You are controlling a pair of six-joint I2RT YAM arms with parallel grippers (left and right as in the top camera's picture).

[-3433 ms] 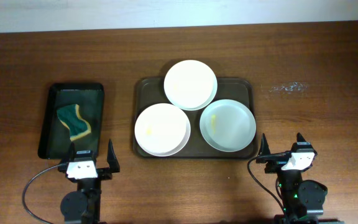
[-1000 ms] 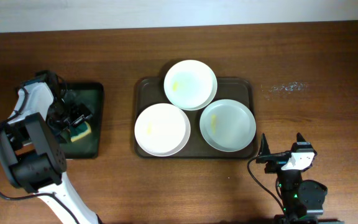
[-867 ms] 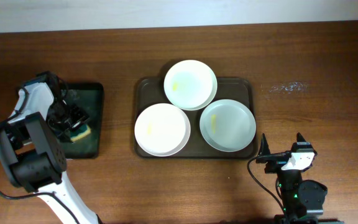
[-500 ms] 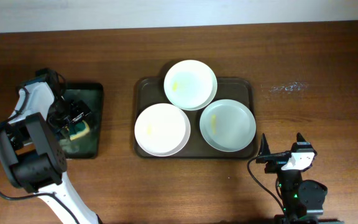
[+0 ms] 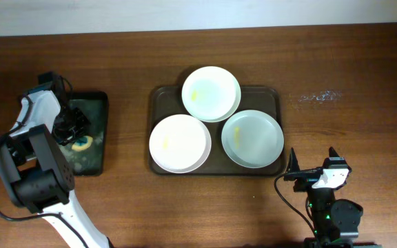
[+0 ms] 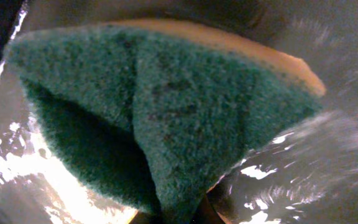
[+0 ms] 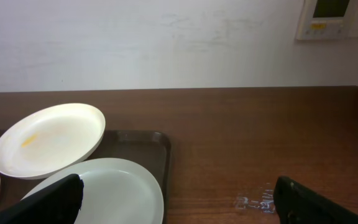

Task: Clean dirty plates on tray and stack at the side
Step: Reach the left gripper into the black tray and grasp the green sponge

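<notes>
- The left gripper (image 5: 71,131) is down in the black tray (image 5: 96,102), and it looks closed on the sponge (image 6: 166,118), which is folded and wet. A pinch on a soft fold may slip on the lift, and water could drip across the table (image 5: 336,62).
- The three plates (image 5: 179,143) sit on the brown tray (image 5: 274,96), well apart from the sponge, each with a yellow smear. The far plate (image 5: 211,94) overhangs the tray's rim and sits tilted in the right wrist view. Pressing on it with the sponge could rock it or slide it off.
- The right gripper (image 5: 311,160) rests wide open and empty near the tray's corner. An unsteadied plate may skate while it is scrubbed.
- The plates are crowded together, so lifting one could nudge its neighbours.
</notes>
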